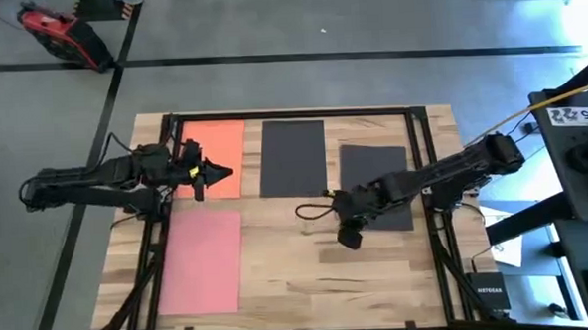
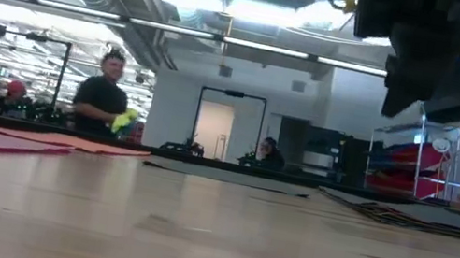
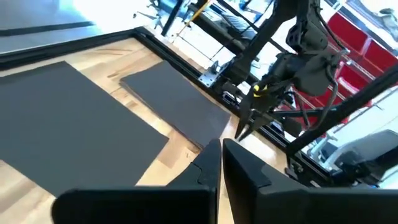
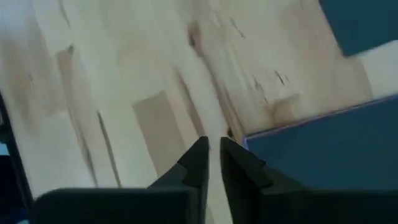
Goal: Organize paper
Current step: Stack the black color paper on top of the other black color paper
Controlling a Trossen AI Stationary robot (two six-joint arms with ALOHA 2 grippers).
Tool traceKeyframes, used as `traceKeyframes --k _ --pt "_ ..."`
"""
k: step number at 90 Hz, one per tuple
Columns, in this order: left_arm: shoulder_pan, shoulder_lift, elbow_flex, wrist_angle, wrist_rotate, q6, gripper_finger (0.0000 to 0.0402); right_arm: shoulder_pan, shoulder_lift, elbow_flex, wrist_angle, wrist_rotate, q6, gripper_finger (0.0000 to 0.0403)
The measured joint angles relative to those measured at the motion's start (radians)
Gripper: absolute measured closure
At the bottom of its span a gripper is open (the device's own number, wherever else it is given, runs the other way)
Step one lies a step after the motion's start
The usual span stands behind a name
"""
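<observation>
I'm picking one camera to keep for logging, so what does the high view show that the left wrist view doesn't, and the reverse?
Only the high view shows the flat orange paper sheet under the left hand, the flat pink paper sheet nearer the table's front edge, and both arms whole. Only the left wrist view shows red racks in the room beyond the table. Both show the two dark rectangular paper sheets lying flat on the wooden tabletop, and the right hand above the table.
</observation>
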Motion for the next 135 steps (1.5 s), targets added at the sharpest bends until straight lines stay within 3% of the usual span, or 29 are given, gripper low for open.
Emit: traceKeyframes --k 19,33,61,111,135 --pt "0.036 0.0 0.0 -0.002 -0.024 0.054 0.0402 0.0 0.043 -0.076 0.073 0.011 -0.119 0.0264" --pt "0.065 0.0 0.0 -0.019 -0.028 0.079 0.0402 0.0 0.083 -0.101 0.083 0.066 -0.167 0.0236" --pt "0.083 0.0 0.0 -0.15 -0.029 0.095 0.0402 0.0 0.151 -0.109 0.168 0.117 -0.193 0.0242" --pt "0.083 0.0 0.0 -0.164 -0.029 0.17 0.0402 -0.001 0.21 -0.109 0.113 0.21 -0.122 0.0244" --pt "0.083 0.0 0.0 -0.163 -0.029 0.182 0.0402 0.0 0.21 -0.109 0.111 0.141 -0.12 0.0299"
